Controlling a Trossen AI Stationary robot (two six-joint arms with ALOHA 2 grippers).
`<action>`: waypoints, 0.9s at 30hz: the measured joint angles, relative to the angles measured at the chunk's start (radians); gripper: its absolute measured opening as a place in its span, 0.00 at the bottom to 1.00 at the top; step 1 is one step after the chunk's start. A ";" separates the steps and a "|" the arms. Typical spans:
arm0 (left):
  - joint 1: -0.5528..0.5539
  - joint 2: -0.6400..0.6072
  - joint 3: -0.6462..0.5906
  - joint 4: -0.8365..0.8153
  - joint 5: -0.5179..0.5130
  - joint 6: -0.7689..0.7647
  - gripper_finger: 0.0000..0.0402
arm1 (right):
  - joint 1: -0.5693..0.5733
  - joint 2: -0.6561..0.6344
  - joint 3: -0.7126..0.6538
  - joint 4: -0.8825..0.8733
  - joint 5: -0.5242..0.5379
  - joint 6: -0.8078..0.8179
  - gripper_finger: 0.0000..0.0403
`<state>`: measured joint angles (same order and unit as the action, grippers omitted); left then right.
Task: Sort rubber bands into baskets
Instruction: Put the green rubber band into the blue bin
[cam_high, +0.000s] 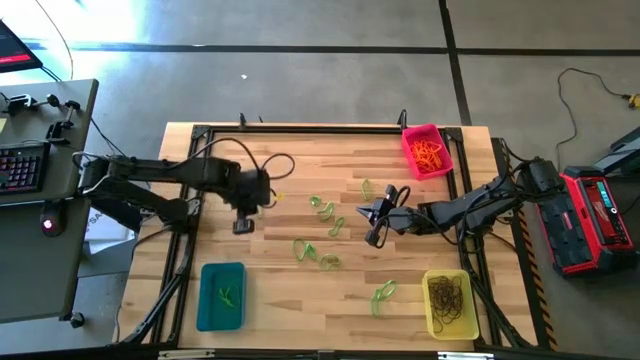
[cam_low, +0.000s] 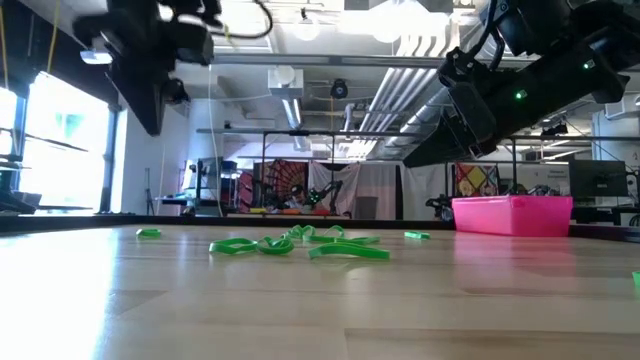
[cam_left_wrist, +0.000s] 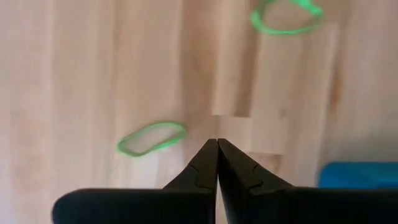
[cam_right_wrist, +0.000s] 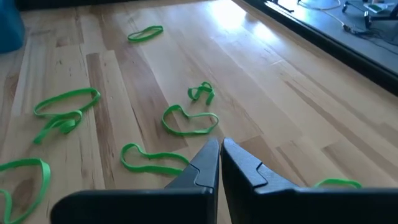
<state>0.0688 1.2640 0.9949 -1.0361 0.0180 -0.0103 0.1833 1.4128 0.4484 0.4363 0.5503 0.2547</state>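
Our left gripper hangs over the wood beside a green band at about nine o'clock from the table's middle, its fingers pressed fully together with nothing between them in the left wrist view. Our right gripper sits just past the middle toward three o'clock, also closed tight and empty.

The green rubber bands lie scattered across the middle of the table, with one more loop toward five o'clock. The pink basket at one o'clock holds orange bands, the yellow basket at five o'clock holds dark ones, and the teal basket at seven o'clock has a green one or two inside.

We think the main risk is another empty close. These loops lie flat on the wood, so fingers that meet slightly above or beside a band will catch nothing. Several greens overlap near the middle, so we could lift two at once, or drag one along and drop it short of the teal basket. With both arms reaching toward the same cluster, we could also bump each other.
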 joint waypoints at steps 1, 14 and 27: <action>0.020 0.000 -0.008 0.002 -0.006 0.011 0.00 | 0.000 0.000 0.000 -0.006 0.000 0.004 0.02; 0.153 0.006 -0.084 0.110 -0.071 0.057 0.07 | 0.000 0.000 0.000 -0.010 0.000 0.010 0.02; 0.285 0.006 -0.085 0.125 -0.133 0.039 0.18 | -0.021 0.000 0.000 -0.027 0.000 0.036 0.02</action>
<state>0.3542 1.2697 0.9104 -0.9108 -0.1151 0.0282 0.1625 1.4128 0.4484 0.4090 0.5503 0.2908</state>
